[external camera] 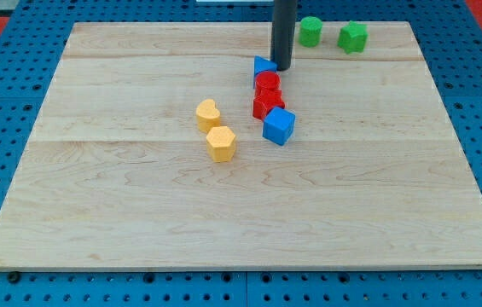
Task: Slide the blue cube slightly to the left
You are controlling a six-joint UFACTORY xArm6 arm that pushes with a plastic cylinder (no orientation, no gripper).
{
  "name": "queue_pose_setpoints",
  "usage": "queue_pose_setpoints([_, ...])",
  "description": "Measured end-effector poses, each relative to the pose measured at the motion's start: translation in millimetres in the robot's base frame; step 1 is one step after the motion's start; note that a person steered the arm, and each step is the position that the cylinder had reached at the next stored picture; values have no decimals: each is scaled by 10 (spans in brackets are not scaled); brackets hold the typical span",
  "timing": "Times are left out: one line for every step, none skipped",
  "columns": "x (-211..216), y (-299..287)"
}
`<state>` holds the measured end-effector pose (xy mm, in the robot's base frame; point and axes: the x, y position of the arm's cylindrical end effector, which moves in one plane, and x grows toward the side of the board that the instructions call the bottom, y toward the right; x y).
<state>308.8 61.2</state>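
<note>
The blue cube (pixel 279 125) sits near the middle of the wooden board (pixel 138 213), touching the lower red block (pixel 266 105). Above that is another red block (pixel 267 83), and a second blue block (pixel 263 67) lies at the top of this line. My tip (pixel 281 67) stands at the right side of that upper blue block, well above the blue cube in the view. The upper blue block's right edge partly hides the rod.
Two yellow blocks, one heart-like (pixel 208 113) and one hexagonal (pixel 221 143), lie left of the blue cube. A green cylinder (pixel 310 31) and a green star-like block (pixel 352 37) sit at the board's top right edge.
</note>
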Motion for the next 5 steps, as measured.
queue_pose_setpoints([195, 240])
queue_pose_setpoints([591, 799])
queue_pose_setpoints([1103, 781])
queue_pose_setpoints([1405, 409])
queue_pose_setpoints([1424, -172])
